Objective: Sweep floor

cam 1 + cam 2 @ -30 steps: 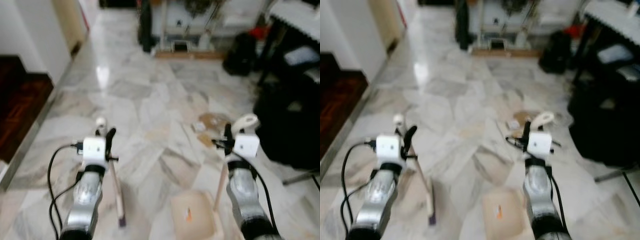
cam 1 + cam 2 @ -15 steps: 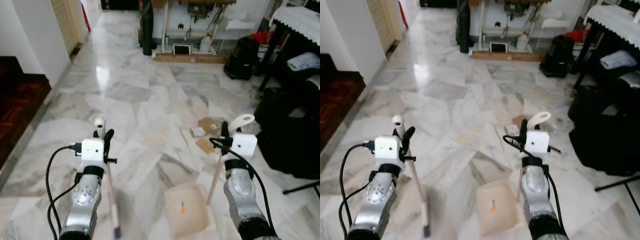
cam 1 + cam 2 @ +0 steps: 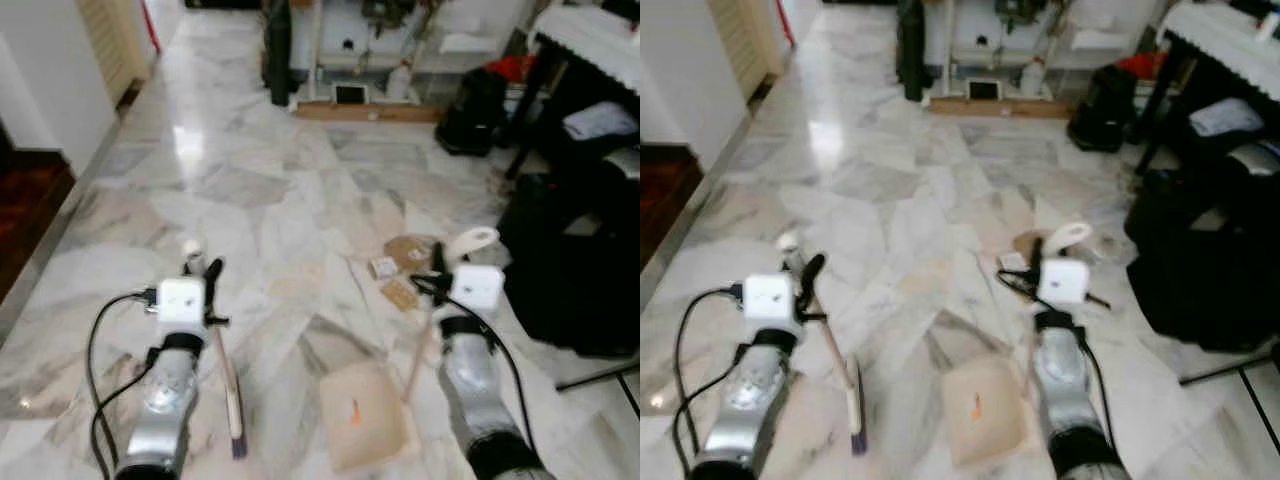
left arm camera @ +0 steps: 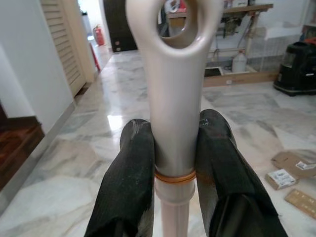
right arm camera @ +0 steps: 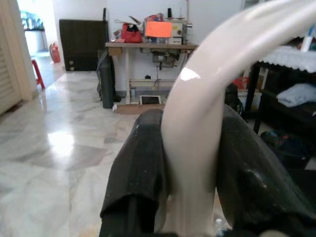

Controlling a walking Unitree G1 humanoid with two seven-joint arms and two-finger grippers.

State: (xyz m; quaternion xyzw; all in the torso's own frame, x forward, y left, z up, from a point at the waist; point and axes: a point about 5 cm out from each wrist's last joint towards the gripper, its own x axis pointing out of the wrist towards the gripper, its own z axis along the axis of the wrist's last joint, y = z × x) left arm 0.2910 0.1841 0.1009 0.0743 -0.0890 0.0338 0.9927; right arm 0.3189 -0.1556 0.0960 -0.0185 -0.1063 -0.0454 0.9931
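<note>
My left gripper (image 3: 201, 271) is shut on the cream handle of a small broom (image 3: 227, 370), whose dark bristle end rests on the marble floor by my left side. In the left wrist view its black fingers (image 4: 131, 173) clamp the handle (image 4: 174, 103) just above an orange band. My right gripper (image 3: 437, 266) is shut on the curved cream handle of a dustpan (image 3: 363, 416), which lies flat on the floor between my arms. The right wrist view shows black fingers (image 5: 143, 163) on either side of that handle (image 5: 197, 113). Flat cardboard scraps (image 3: 398, 270) lie on the floor ahead of the pan.
Black bags and dark furniture (image 3: 575, 270) crowd the right side. A table with a sewing machine, boxes and a black bin (image 3: 275, 50) stands at the far end. A white wall (image 3: 45, 90) and a dark wooden step (image 3: 25, 200) bound the left.
The camera view has shifted forward and slightly right, so the scene slid. Both grippers keep hold of broom and dustpan, which stay in much the same place relative to my arms.
</note>
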